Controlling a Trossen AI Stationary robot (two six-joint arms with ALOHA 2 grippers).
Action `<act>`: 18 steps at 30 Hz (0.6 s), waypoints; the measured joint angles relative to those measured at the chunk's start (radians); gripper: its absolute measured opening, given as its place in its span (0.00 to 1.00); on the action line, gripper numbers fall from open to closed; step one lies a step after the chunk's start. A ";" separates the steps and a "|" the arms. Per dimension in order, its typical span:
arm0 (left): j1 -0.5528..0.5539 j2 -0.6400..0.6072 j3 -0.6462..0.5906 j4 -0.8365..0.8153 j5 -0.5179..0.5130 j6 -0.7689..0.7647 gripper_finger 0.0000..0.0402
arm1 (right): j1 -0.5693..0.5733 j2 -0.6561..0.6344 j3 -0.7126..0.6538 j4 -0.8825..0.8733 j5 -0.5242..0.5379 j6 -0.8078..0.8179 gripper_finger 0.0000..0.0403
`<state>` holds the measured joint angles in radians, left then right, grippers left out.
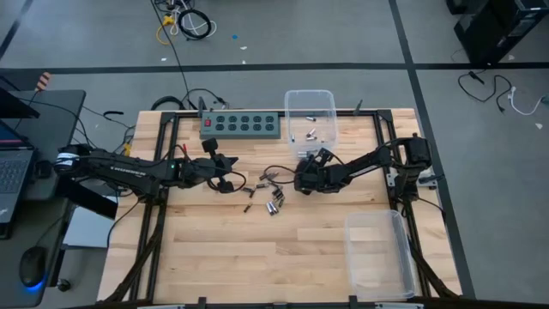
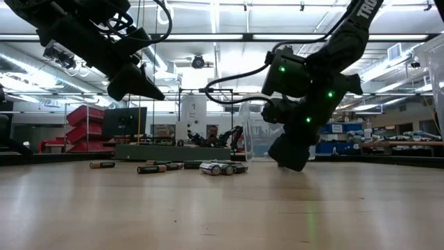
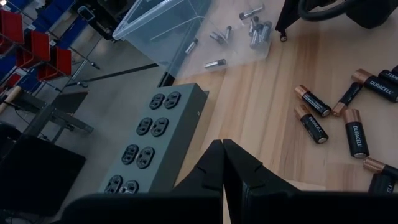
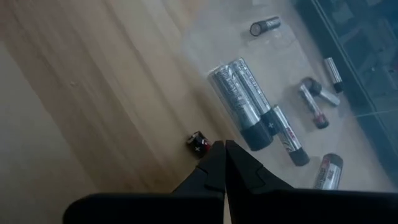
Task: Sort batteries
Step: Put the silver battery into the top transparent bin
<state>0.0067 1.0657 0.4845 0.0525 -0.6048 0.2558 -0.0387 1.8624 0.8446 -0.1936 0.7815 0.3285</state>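
Silvery cells already lie in the far bin; the near bin looks empty. Most batteries lie loose mid-table, so sorting seems only partly done. Left gripper and right gripper, both pressed together, hold nothing.

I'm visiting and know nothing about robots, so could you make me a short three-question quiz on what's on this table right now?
1. True or false: both grippers are shut.
2. Which clear bin already has batteries in it: A) the far one beside the power strip, B) the near one by the right arm's base?
3. What lies loose on the wood between the two grippers?

Key:
1. True: left gripper, right gripper.
2. A: far bin, power strip, near bin.
3. Loose batteries.
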 joint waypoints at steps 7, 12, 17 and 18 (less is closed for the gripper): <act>0.000 0.000 0.000 0.000 0.000 0.001 0.00 | 0.019 -0.002 -0.011 0.012 -0.019 0.038 0.00; 0.000 0.000 0.000 0.000 0.000 0.001 0.00 | 0.064 0.002 0.013 0.015 -0.107 0.043 0.00; 0.000 0.000 0.000 0.004 0.000 0.001 0.00 | 0.125 0.002 0.055 0.003 -0.115 0.045 0.00; 0.000 0.000 0.000 0.006 0.000 0.001 0.00 | 0.134 0.002 0.062 0.001 -0.090 0.045 0.00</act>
<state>0.0064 1.0657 0.4843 0.0582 -0.6048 0.2569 0.0955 1.8645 0.9066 -0.1928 0.6914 0.3733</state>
